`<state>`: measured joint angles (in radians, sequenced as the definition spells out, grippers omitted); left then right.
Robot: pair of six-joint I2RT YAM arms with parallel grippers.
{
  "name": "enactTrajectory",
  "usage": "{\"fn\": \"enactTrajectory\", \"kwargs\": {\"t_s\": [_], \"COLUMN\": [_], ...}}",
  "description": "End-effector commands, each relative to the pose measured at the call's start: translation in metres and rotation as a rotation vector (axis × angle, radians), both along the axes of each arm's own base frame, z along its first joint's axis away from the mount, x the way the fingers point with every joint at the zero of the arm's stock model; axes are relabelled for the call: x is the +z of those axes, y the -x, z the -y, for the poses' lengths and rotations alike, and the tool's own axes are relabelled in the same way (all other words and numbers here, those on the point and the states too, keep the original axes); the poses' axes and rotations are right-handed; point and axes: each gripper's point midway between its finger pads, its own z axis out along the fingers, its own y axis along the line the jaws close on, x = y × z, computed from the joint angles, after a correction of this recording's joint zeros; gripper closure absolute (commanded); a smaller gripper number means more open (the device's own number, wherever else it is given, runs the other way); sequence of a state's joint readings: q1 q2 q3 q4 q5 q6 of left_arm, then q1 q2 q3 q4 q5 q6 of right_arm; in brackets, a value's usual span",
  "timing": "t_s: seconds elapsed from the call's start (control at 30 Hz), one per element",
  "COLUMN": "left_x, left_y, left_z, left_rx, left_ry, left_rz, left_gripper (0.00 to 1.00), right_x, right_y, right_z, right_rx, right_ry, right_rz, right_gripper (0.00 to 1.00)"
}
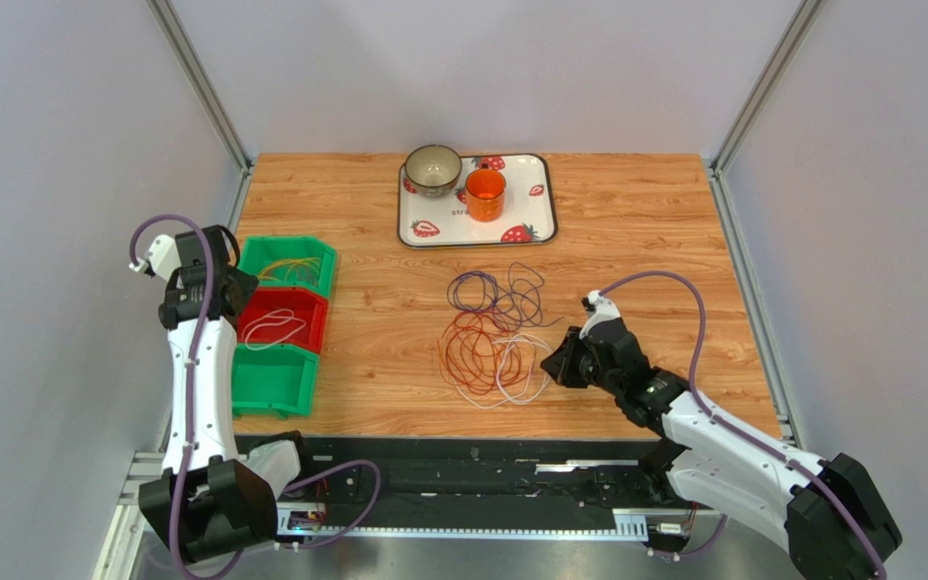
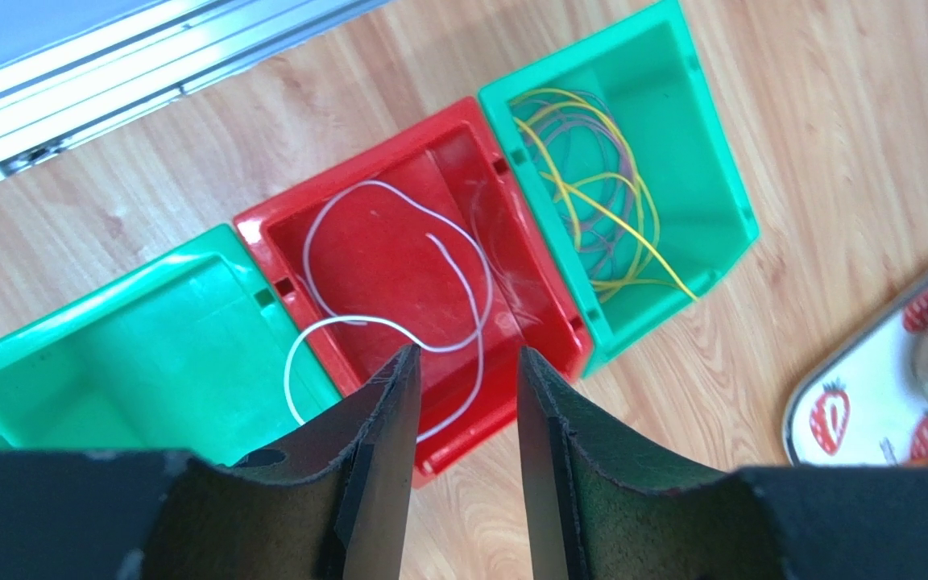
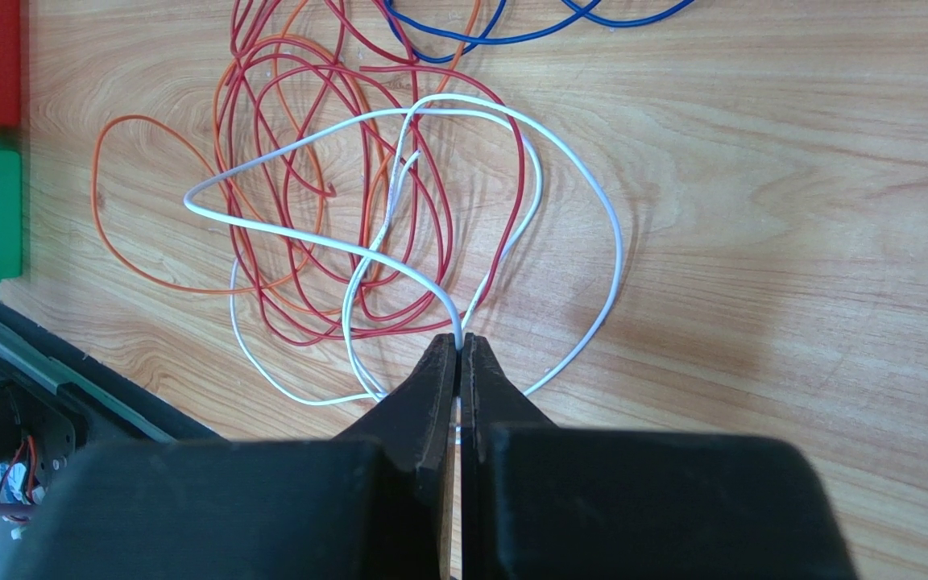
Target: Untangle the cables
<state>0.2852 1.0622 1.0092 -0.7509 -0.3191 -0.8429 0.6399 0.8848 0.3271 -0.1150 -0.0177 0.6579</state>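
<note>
The cables lie as a loose tangle point(image 1: 493, 338) of red, orange, white and dark loops mid-table. In the right wrist view a white cable point(image 3: 263, 226) runs out of the red and orange tangle point(image 3: 348, 181) into my right gripper point(image 3: 458, 344), which is shut on it. From above, that gripper point(image 1: 557, 363) sits at the tangle's right edge. My left gripper point(image 2: 469, 357) hangs open above the red bin point(image 2: 517, 260), nothing between its fingers. One white cable point(image 2: 360, 193) lies in that bin, partly draped over its wall. Yellow and purple cables point(image 2: 602, 181) fill the green bin beside it.
Three bins stand in a row at the left: green point(image 1: 320, 256), red point(image 1: 312, 312), green point(image 1: 266, 395) with nothing in it. A strawberry-patterned tray point(image 1: 529, 224) at the back holds a bowl point(image 1: 433, 169) and an orange cup point(image 1: 485, 193). A blue cable point(image 3: 493, 36) loops beyond the tangle.
</note>
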Motion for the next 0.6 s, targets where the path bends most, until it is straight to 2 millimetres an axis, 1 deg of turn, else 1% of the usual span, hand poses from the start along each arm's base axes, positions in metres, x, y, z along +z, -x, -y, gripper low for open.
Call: {"fn": "enactTrajectory", "kwargs": {"t_s": [0.0,0.13,0.17,0.23,0.27,0.3,0.33,0.37,0.4,0.43,0.47,0.5,0.53,0.57], "left_x": [0.035,0.049,0.051,0.053,0.054,0.055,0.055,0.056,0.051,0.057,0.059,0.057,0.064,0.064], "left_y": [-0.008,-0.017,-0.020,-0.025,-0.026,-0.027,-0.029,-0.028,-0.025,-0.025,-0.021,-0.017,-0.014,-0.006], "left_z": [0.019,0.061,0.080,0.107,0.127,0.143,0.162,0.183,0.197,0.220,0.236,0.249,0.265,0.283], "left_rx": [-0.154,-0.345,-0.428,-0.545,-0.633,-0.698,-0.783,-0.871,-0.932,-1.032,-1.103,-1.164,-1.242,-1.336], "left_ry": [-0.006,0.006,-0.001,0.006,0.004,0.012,0.042,0.059,0.092,0.144,0.168,0.190,0.209,0.192], "left_rz": [0.096,0.134,0.137,0.157,0.167,0.181,0.210,0.228,0.239,0.287,0.305,0.317,0.353,0.360], "left_gripper": [0.58,0.59,0.59,0.59,0.60,0.60,0.60,0.59,0.59,0.59,0.58,0.57,0.57,0.56], "right_x": [0.022,0.039,0.049,0.066,0.074,0.096,0.104,0.110,0.128,0.135,0.135,0.137,0.142,0.141], "right_y": [-0.010,-0.007,-0.007,-0.008,-0.006,-0.009,-0.009,-0.008,-0.011,-0.011,-0.010,-0.011,-0.012,-0.012], "right_z": [-0.004,-0.009,-0.008,-0.010,-0.009,-0.012,-0.013,-0.012,-0.014,-0.013,-0.011,-0.011,-0.010,-0.009], "right_rx": [-0.004,0.032,0.032,0.041,0.047,0.057,0.076,0.083,0.088,0.102,0.107,0.108,0.108,0.111], "right_ry": [-0.030,-0.037,-0.040,-0.046,-0.046,-0.066,-0.062,-0.051,-0.056,-0.043,-0.022,-0.015,-0.013,-0.002], "right_rz": [0.059,0.059,0.066,0.089,0.091,0.127,0.144,0.143,0.172,0.189,0.182,0.184,0.193,0.196], "right_gripper": [1.00,1.00,1.00,1.00,1.00,1.00,1.00,1.00,1.00,1.00,1.00,1.00,1.00,1.00]}}
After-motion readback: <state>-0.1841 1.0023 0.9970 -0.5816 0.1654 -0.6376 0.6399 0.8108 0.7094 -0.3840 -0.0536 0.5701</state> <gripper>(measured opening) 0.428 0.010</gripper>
